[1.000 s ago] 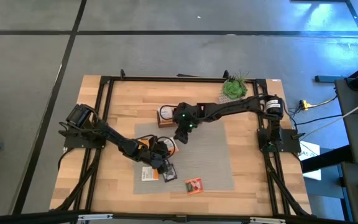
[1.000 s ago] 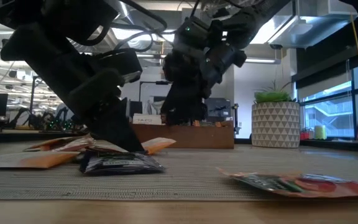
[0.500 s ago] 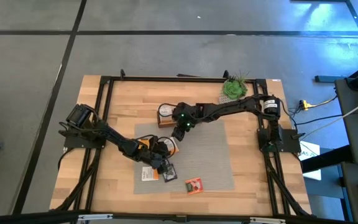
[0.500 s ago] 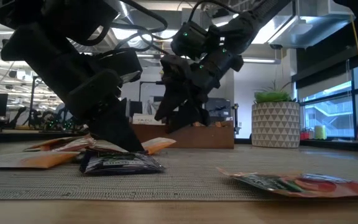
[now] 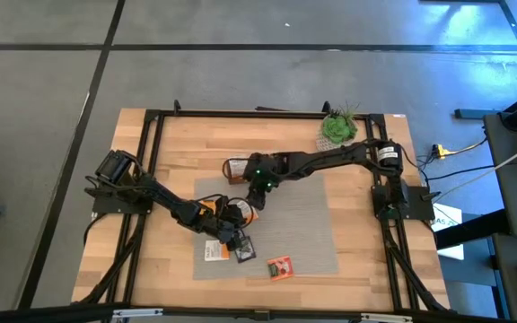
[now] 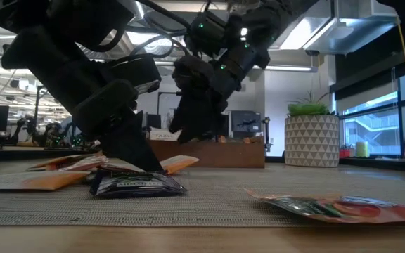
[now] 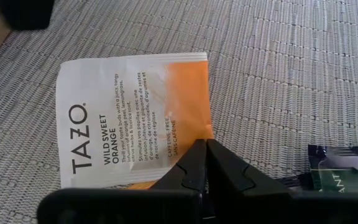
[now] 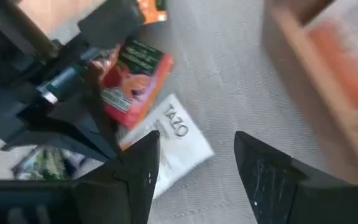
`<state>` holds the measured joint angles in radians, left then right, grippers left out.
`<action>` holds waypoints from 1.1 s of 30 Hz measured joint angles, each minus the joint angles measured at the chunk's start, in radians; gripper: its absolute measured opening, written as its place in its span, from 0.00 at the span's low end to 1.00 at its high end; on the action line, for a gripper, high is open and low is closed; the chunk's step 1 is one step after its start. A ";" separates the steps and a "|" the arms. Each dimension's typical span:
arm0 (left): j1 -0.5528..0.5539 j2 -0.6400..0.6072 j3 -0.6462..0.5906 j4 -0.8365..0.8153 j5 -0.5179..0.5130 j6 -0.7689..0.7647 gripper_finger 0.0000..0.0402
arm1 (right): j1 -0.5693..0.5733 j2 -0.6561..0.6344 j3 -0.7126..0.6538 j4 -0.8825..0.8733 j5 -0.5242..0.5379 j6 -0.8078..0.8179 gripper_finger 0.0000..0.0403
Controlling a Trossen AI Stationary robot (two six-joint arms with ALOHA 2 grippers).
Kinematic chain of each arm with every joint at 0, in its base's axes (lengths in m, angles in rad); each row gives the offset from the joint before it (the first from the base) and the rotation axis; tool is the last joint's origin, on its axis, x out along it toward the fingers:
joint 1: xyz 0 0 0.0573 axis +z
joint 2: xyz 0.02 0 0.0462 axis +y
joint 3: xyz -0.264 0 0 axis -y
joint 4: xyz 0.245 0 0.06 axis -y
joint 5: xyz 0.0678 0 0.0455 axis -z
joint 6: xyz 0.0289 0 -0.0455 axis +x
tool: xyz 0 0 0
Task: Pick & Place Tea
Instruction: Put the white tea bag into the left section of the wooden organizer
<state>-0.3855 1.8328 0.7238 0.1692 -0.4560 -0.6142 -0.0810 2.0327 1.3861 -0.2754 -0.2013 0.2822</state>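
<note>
Since the earlier frame the right gripper (image 5: 257, 186) has swung toward nine o'clock beside the wooden tray (image 5: 232, 168), now covering only its right edge, while the left arm has not shifted.

High view: the left arm reaches from eight o'clock toward the table's centre, its left gripper (image 5: 238, 242) low on the grey mat (image 5: 308, 229) among the sachets. A white-and-orange sachet (image 5: 214, 252) lies at its seven o'clock, a dark sachet (image 5: 246, 250) just beside it, and a red-orange sachet (image 5: 279, 266) apart at four o'clock. The right arm stretches from three o'clock, bent at the elbow.

Low view: the left gripper presses down onto the dark sachet (image 6: 136, 184); the right gripper (image 6: 199, 116) hangs above the mat, fingers apart. The red-orange sachet (image 6: 336, 206) lies flat.

Left wrist view: its fingers (image 7: 194, 168) are closed tip to tip over the sachet labelled Tazo Wild Sweet Orange (image 7: 132, 118).

Right wrist view: its fingers (image 8: 143, 165) stand spread, holding nothing, above a white Tazo sachet (image 8: 174, 140)
</note>
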 joint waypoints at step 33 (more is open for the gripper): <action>-0.013 0.002 -0.002 0.014 -0.012 0.043 0.02 | 0.054 0.100 0.057 -0.046 -0.029 0.190 0.51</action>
<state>-0.3985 1.8347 0.7214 0.1833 -0.4683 -0.5709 -0.0273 2.1322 1.4429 -0.3215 -0.2308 0.4722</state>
